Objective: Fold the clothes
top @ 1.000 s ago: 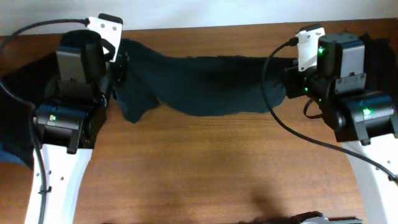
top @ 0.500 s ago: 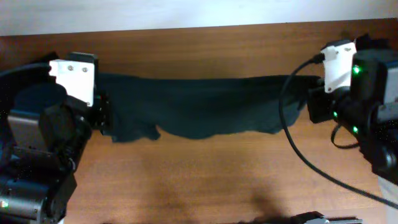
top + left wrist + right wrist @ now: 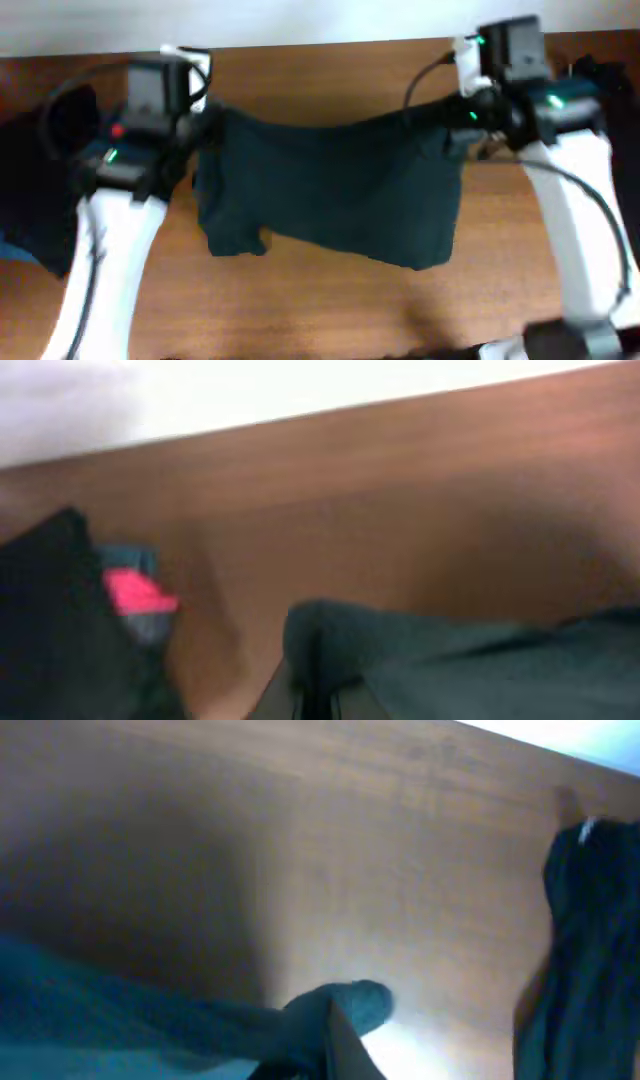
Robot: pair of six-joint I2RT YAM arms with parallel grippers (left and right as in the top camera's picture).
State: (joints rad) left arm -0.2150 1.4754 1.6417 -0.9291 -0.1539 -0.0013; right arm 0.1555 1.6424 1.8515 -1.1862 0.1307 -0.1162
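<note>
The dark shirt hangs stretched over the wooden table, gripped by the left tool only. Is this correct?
Not quite. The dark shirt hangs stretched over the wooden table, but both tools grip it: the left tool at one top corner and the right tool at the other. The overhead view shows this.

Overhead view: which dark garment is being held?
The middle garment, hanging between the left end effector and the right end effector. The left-edge pile and the right-edge pile lie ungripped.
</note>
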